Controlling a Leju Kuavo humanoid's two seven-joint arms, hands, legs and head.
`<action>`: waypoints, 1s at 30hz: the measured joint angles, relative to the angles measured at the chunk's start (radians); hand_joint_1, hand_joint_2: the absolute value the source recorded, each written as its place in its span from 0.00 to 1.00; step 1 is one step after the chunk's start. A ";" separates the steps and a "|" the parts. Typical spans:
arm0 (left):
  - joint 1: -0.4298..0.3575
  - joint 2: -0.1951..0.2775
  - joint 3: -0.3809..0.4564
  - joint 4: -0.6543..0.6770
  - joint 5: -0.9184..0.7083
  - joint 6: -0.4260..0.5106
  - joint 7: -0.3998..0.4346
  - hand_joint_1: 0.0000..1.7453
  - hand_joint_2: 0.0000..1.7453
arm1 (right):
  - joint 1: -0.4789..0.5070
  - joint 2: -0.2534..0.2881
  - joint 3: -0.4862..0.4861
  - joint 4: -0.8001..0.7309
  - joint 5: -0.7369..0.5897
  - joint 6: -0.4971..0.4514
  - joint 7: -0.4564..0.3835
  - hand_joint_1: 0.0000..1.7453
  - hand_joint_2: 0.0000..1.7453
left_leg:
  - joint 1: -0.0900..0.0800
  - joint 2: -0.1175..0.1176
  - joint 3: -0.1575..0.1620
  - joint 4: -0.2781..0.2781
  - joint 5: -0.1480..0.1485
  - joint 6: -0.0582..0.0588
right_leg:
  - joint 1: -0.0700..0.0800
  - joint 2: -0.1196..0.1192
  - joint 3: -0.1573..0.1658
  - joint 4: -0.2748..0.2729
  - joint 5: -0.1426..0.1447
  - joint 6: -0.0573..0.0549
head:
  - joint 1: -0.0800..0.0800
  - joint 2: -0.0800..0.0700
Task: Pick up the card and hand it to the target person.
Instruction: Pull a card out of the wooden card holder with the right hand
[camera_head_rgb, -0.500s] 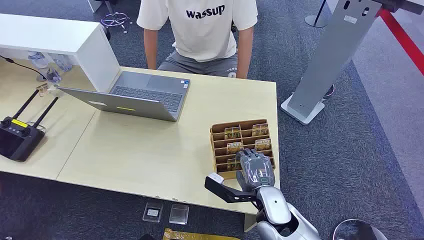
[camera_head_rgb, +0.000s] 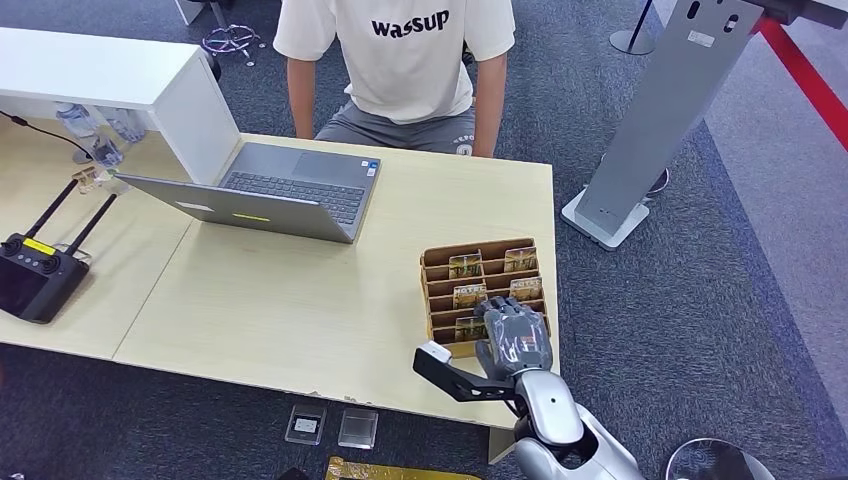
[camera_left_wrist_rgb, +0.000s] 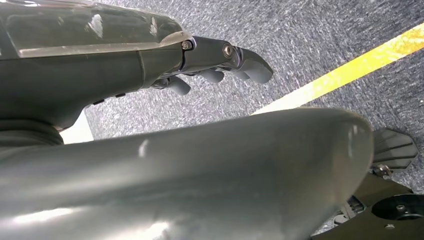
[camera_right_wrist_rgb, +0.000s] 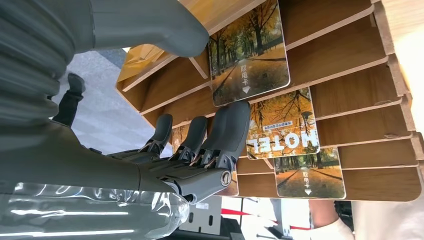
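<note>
Pale wood table (camera_head_rgb: 300, 300) spans the scene; person (camera_head_rgb: 400, 60) in white tee sits at far side. Open grey laptop (camera_head_rgb: 270, 195) far-centre, black remote controller (camera_head_rgb: 35, 280) at left edge. Wooden card rack (camera_head_rgb: 480, 262) near the table's right edge, w/ several cards in slots. Right hand (camera_head_rgb: 515, 338) is over the rack's near rows, fingers (camera_right_wrist_rgb: 227, 125) extended, tips against a slotted card (camera_right_wrist_rgb: 248, 55), thumb apart, nothing grasped yet. Left hand (camera_left_wrist_rgb: 220, 60) hangs over carpet, fingers nearly straight, holding nothing.

Glossy cards (camera_right_wrist_rgb: 248, 52) in a matt wooden rack (camera_right_wrist_rgb: 350, 42).
</note>
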 joint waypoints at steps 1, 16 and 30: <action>0.000 0.000 0.000 0.000 0.000 0.000 0.000 0.00 0.00 | 0.000 0.000 0.000 0.001 0.000 0.000 0.000 0.46 1.00 | 0.000 0.000 0.000 0.000 0.000 0.000 | 0.000 0.000 0.000 0.000 0.000 0.000 | 0.000 0.000; -0.001 0.000 0.000 0.000 -0.005 0.000 0.000 0.00 0.00 | -0.001 0.000 -0.001 0.004 -0.001 0.000 -0.002 0.74 1.00 | 0.000 0.000 0.000 0.000 0.000 0.000 | 0.000 0.000 0.000 0.000 0.000 0.000 | 0.000 0.000; 0.000 0.000 0.000 0.000 -0.005 -0.001 0.000 0.00 0.00 | -0.008 0.000 -0.001 0.006 -0.019 0.001 -0.011 0.76 1.00 | 0.000 0.000 0.000 0.000 0.000 0.000 | 0.000 0.000 0.000 0.000 0.000 0.000 | 0.000 0.000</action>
